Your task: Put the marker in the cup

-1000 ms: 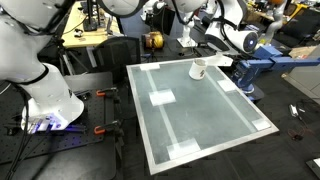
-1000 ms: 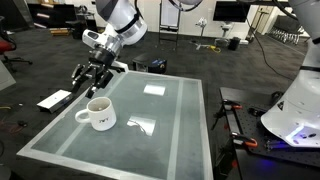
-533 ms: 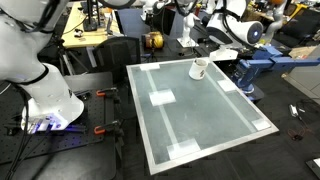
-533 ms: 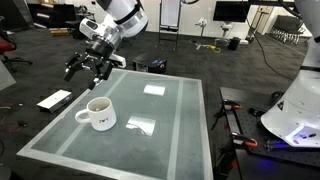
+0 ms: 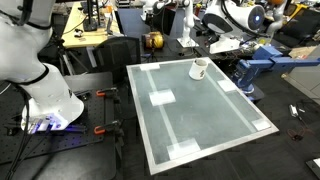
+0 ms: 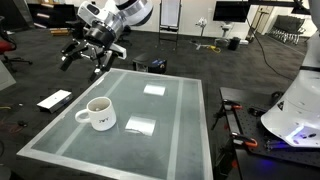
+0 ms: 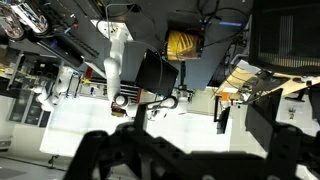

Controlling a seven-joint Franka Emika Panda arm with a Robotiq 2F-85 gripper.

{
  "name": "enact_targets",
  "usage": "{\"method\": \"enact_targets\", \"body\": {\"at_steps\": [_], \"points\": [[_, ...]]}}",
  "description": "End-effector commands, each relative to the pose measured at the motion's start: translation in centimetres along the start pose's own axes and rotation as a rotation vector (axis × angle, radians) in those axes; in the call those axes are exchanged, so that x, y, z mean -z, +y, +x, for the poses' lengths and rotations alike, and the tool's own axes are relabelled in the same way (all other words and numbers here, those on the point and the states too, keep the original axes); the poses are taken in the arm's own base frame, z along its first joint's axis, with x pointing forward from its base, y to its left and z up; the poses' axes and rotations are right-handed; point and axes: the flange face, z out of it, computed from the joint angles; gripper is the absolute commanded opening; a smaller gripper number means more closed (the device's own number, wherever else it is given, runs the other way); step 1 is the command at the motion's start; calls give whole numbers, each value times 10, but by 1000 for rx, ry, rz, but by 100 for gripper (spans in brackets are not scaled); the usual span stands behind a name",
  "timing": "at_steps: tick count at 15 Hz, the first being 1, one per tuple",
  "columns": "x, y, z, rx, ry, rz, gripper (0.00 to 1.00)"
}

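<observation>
The white cup (image 5: 199,69) stands upright near one edge of the glass-topped table (image 5: 210,120); it also shows in an exterior view (image 6: 99,113), handle to the side. The marker is not visible in any view. My gripper (image 6: 84,63) is open and empty. It hangs in the air beyond the table's far edge, well above and away from the cup. In an exterior view it shows dark under the white arm (image 5: 220,42). In the wrist view only the dark finger outlines (image 7: 185,162) show, against the lab room.
White reflections of lights show on the table top. A white robot base (image 5: 50,100) stands beside the table. A blue fixture (image 5: 255,65) and a yellow spool (image 5: 152,41) sit past the cup's edge. A flat white board (image 6: 55,99) lies on the floor.
My gripper has risen. The cup has not moved.
</observation>
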Motion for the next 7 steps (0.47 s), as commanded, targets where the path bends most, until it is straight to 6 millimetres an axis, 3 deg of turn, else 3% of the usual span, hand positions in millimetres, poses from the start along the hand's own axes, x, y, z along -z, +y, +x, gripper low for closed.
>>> {"method": "enact_targets", "body": {"at_steps": [1,7], "points": [[0,0,-1,-2,-3,2,100],[-1,0,-5,-6,-5,3,100]]}}
